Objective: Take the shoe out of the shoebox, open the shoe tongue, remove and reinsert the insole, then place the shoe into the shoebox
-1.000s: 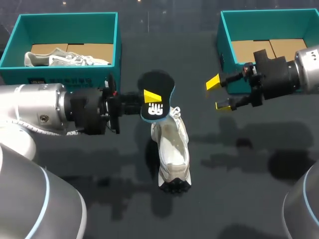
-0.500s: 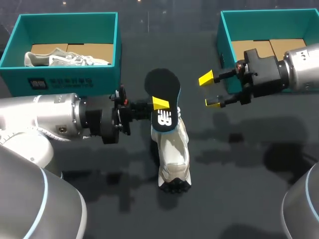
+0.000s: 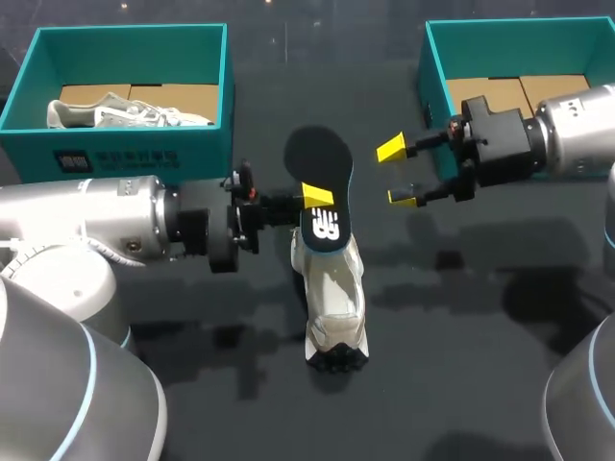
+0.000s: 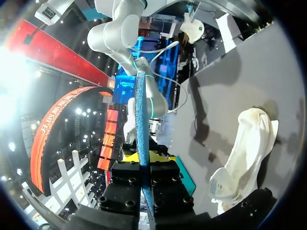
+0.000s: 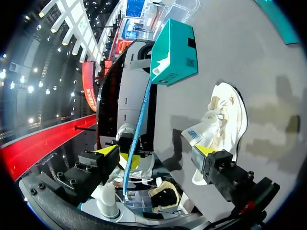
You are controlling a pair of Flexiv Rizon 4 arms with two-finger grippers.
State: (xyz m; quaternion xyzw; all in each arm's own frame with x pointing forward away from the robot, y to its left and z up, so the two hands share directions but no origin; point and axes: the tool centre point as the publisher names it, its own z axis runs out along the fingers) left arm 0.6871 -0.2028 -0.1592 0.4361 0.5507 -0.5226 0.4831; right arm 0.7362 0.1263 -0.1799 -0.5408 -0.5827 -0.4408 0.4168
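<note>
Pinching thin oval black insole (image 3: 319,158), left claw (image 3: 315,197), pale fabric shoe (image 3: 332,303)

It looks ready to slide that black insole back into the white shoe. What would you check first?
1. Grip on the black insole with a blue edge: ok, the left gripper clamps it between both fingers.
2. Right gripper out of the way: ok, it is open, beside the insole and touching nothing.
3. White fabric shoe in place: ok, it lies on the dark table under the insole's logo end.
4. Shoe steadied: not ok, the right gripper is apart from it.
5. Tongue pulled open: cannot tell, the insole covers the opening from above and the wrist views leave it unclear.
</note>
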